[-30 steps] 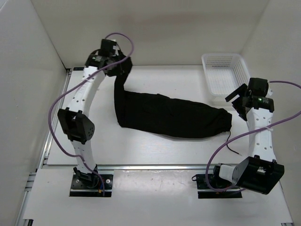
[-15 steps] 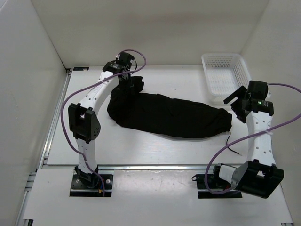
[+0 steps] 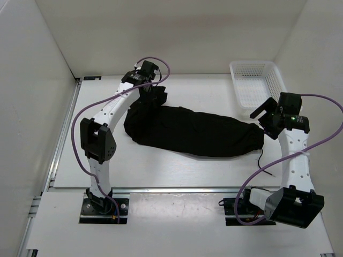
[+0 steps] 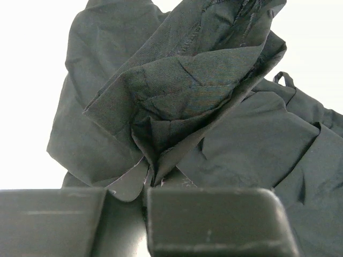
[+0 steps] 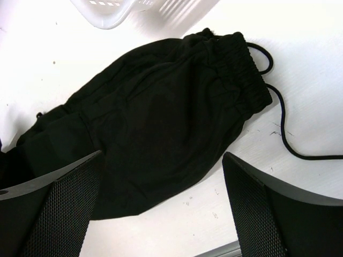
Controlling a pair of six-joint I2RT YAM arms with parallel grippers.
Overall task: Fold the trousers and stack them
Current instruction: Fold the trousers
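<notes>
Left gripper [image 4: 144,188]: jaws pinched tight on a creased fold of the trousers [image 3: 198,131]. Right gripper [image 5: 161,203]: jaws spread wide, gripping nothing, over the waistband end.

Count:
- **Trousers:** one pair, matte black and soft, in a long bundle across the table centre from 9 to 3 o'clock.
- **Waistband [image 5: 244,64]:** gathered elastic.
- **Drawstring [image 5: 281,128]:** one thin black cord, trailing at 3 o'clock.
- **Basket [image 3: 257,88]:** one, rectangular white mesh, at 1 o'clock.

No legible text, label, brand, number or sign appears on any surface in the three current views.
</notes>
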